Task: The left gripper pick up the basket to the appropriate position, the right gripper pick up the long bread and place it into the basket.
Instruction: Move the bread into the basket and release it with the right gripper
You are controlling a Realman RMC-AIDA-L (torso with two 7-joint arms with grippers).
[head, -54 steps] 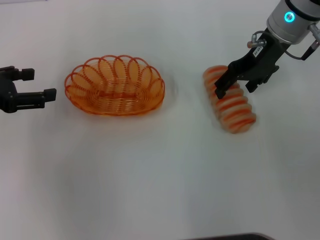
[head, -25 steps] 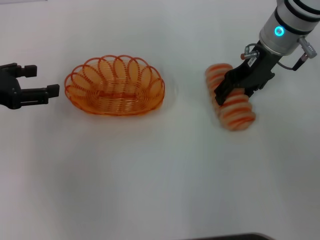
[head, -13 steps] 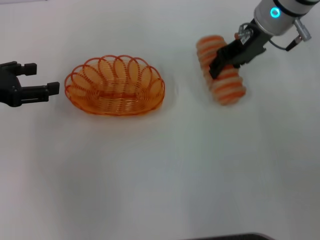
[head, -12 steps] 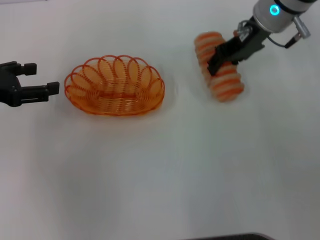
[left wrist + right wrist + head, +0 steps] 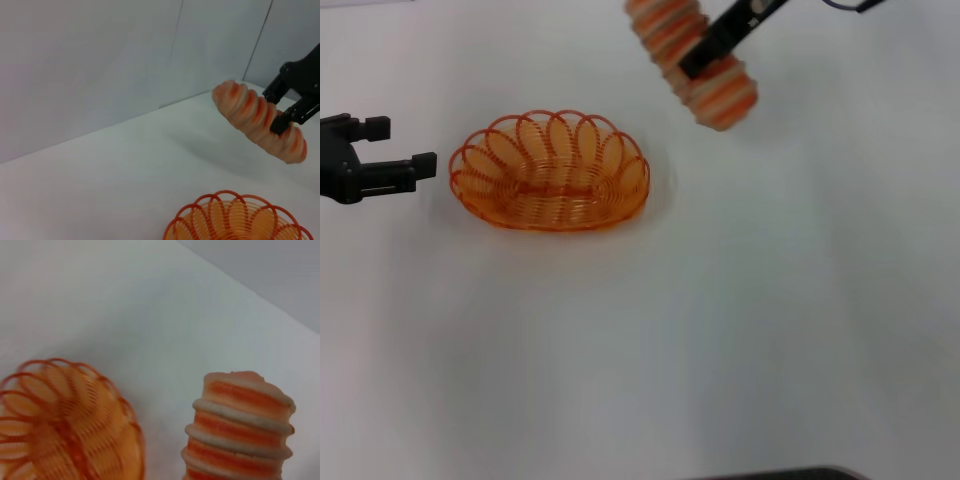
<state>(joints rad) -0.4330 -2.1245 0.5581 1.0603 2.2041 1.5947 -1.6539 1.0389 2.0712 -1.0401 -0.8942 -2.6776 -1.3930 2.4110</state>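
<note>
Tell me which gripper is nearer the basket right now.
Left. The left gripper hangs open above the table just beside the basket, not touching it. The right gripper is up and away beyond the basket's far right, shut on the long bread.

The right pincer (image 5: pixel 712 45) has closed on the bread (image 5: pixel 692 60), lifted it off the table (image 5: pixel 720 330) and carried it up toward the basket (image 5: pixel 552 172).
</note>
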